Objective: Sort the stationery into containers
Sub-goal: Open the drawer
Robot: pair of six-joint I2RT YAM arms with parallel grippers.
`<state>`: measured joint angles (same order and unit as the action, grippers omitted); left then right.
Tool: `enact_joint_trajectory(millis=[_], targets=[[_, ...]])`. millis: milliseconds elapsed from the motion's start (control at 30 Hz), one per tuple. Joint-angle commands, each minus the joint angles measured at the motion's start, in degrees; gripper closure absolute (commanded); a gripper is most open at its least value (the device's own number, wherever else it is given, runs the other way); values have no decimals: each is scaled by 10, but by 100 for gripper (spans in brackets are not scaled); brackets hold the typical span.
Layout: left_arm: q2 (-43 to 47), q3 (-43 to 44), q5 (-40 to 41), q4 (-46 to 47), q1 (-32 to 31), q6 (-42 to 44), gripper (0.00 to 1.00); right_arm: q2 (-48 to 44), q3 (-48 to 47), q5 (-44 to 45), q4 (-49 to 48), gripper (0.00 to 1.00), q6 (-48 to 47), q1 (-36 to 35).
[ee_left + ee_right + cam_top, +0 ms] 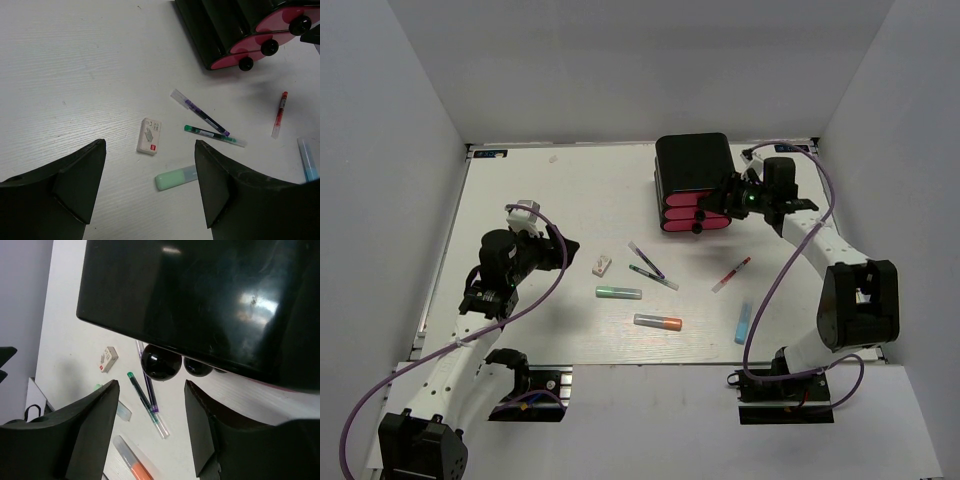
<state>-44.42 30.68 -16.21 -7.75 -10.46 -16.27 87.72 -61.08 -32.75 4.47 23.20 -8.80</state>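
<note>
The stationery lies loose on the white table: eraser point(602, 265) point(149, 136), green marker point(619, 293) point(175, 178), orange-capped marker point(658, 322) point(135, 462), light blue marker point(744, 321), red pen point(731, 273) point(280, 115), purple pen point(646, 259) point(200, 113) and green pen point(653, 277) point(145, 402). The containers are pink drawers point(695, 215) point(260, 42) in a black case point(695, 165) point(200, 300). My right gripper point(720, 200) point(151, 385) is open, with a black knob point(161, 361) just beyond its fingertips and untouched. My left gripper point(560, 250) point(150, 150) hovers open and empty above the eraser and green marker.
White walls enclose the table on three sides. The case stands at the back, right of centre. The right arm's purple cable point(825, 200) loops beside the case. The pens and markers are spread across the middle and front right.
</note>
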Motion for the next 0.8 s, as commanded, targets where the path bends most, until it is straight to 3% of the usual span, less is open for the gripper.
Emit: enact_joint_trajectory(millis=[0,433,767], targets=[[3,7,-10,-1,2,8,19,15,-26,23,-13,40,47,-10],[-2,7,-10,-1,2,8,19,-4,29,81,-110,41,106,-27],[-2,7,-10,-1,2,8,20,-18,62,114,-144,63,113,-34]])
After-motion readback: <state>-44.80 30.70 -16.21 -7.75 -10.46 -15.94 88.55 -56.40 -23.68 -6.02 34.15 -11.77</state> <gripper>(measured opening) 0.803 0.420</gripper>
